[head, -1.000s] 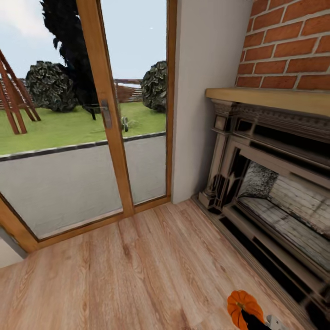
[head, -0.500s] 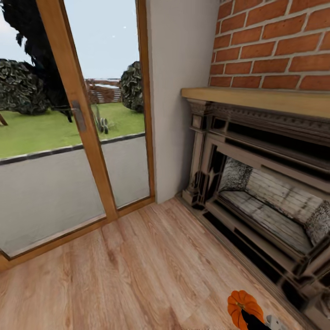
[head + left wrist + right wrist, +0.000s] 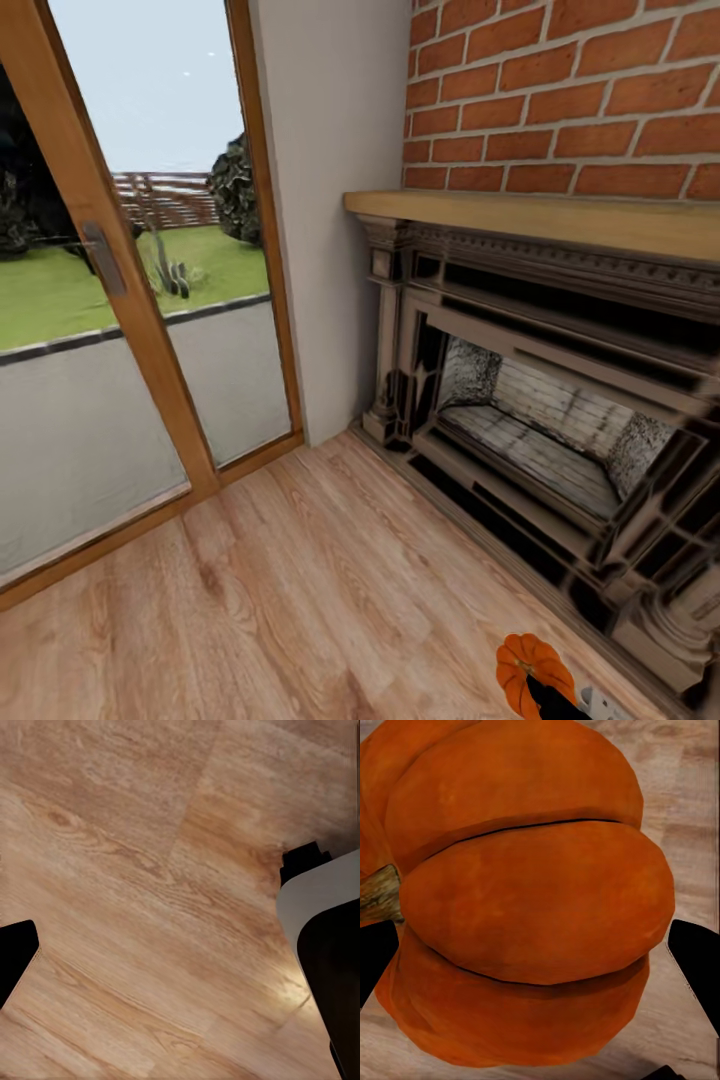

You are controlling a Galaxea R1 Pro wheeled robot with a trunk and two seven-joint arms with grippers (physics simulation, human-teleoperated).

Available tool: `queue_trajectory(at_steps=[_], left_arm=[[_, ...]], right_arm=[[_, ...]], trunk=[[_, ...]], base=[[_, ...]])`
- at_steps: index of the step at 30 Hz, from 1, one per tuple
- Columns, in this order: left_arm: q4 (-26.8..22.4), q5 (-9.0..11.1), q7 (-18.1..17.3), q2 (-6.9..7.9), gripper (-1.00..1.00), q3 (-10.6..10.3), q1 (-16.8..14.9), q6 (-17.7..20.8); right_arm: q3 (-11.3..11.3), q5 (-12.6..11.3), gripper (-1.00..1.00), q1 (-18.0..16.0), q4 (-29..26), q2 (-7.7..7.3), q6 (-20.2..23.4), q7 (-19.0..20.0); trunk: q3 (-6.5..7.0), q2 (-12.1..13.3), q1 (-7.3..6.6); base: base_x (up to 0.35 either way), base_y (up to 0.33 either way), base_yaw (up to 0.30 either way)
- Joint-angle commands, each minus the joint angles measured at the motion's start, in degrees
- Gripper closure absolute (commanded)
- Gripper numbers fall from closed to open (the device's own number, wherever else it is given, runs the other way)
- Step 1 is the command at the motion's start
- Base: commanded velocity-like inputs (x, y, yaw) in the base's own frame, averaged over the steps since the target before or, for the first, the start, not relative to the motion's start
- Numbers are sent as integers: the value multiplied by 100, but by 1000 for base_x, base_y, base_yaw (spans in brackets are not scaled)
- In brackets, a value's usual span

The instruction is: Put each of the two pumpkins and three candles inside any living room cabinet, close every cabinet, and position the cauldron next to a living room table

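Note:
A bright orange ribbed pumpkin (image 3: 528, 664) with a dark stem shows at the bottom edge of the head view, held above the wooden floor. My right gripper (image 3: 562, 700) is shut on it. In the right wrist view the pumpkin (image 3: 525, 892) bulges between the two black fingertips (image 3: 375, 960), its stem to one side. My left gripper (image 3: 172, 967) stands open over bare floorboards with nothing between its fingers; one black fingertip (image 3: 13, 958) shows at the picture's edge. The candles, cabinet, cauldron and table are out of view.
A dark carved fireplace (image 3: 560, 440) with a pale wooden mantel (image 3: 540, 220) stands at the right under a red brick wall (image 3: 570, 90). A wood-framed glass door (image 3: 120, 330) to the garden is at the left. Wooden floor (image 3: 300, 590) lies between them.
The whole head view has swung to the right: door and fireplace have slid left in the picture. The pumpkin stays in my right gripper at the same spot.

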Motion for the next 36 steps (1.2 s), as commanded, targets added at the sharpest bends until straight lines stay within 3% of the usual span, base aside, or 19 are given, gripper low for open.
queue_trajectory(at_steps=[1,36], left_arm=[[-19,52,26,4,-100,-49,1,39],[-17,52,26,4,-100,-49,1,39]], right_arm=[[34,-61,100,-7,8,-1,-19,25],[34,-52,100,-7,1,8,-28,34]], trunk=[[-5,-4,0],[-5,-4,0]], base=[[0,0,-273],[0,0,-243]])
